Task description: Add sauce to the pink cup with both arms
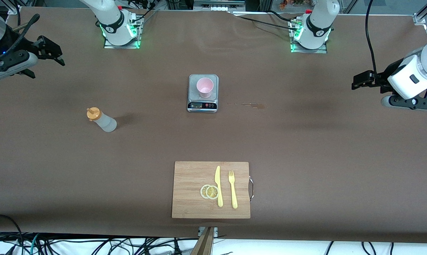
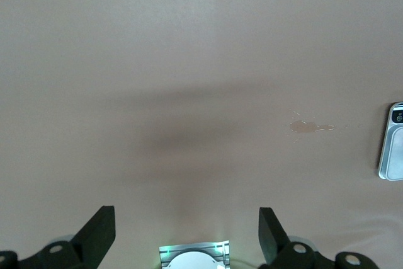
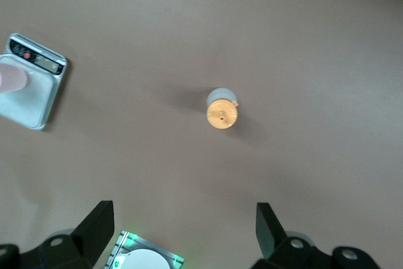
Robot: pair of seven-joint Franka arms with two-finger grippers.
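At table centre, the pink cup stands on a scale; contents indiscernible. Sauce bottle stands upright at the cup's eight o'clock, capped. Left gripper and right gripper hang spread wide, holding nothing. A stain marks three o'clock. Stage undetermined.

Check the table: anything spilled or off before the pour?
Yes: a small brownish smear on the table cover beside the scale, toward the left arm's end, looks like spilled sauce. The pink cup and sauce bottle stand upright.
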